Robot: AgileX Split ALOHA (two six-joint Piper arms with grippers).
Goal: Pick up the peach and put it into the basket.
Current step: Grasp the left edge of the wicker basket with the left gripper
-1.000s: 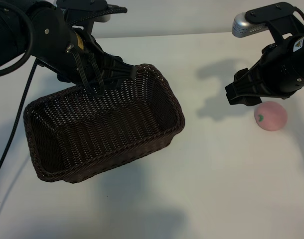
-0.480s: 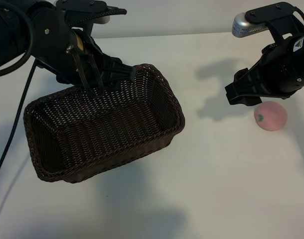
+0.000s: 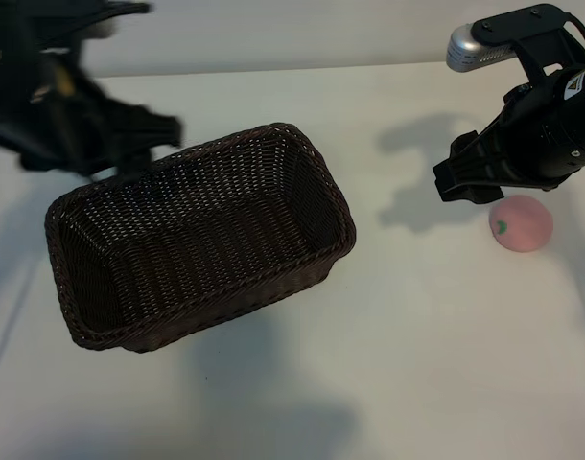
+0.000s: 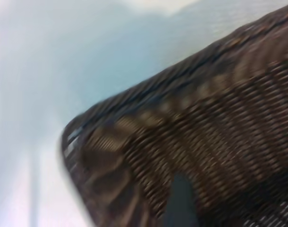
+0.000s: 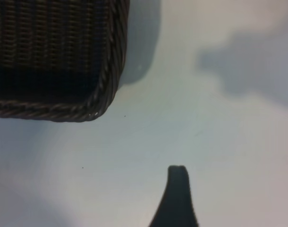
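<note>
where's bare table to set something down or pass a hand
Bare white table runs between the dark-brown woven wicker basket and the small pale-pink peach, and along the whole near edge. Crowded: the right gripper beside the peach, the left gripper behind the basket.

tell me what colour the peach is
Pale pink, with a tiny green mark; the peach shows best in the exterior view.

Left hand (image 3: 163, 134) open, right hand (image 3: 446, 182) open

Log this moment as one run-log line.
left gripper: open, beside basket far rim | right gripper: open, empty, next to peach | peach: on table, outside basket
</note>
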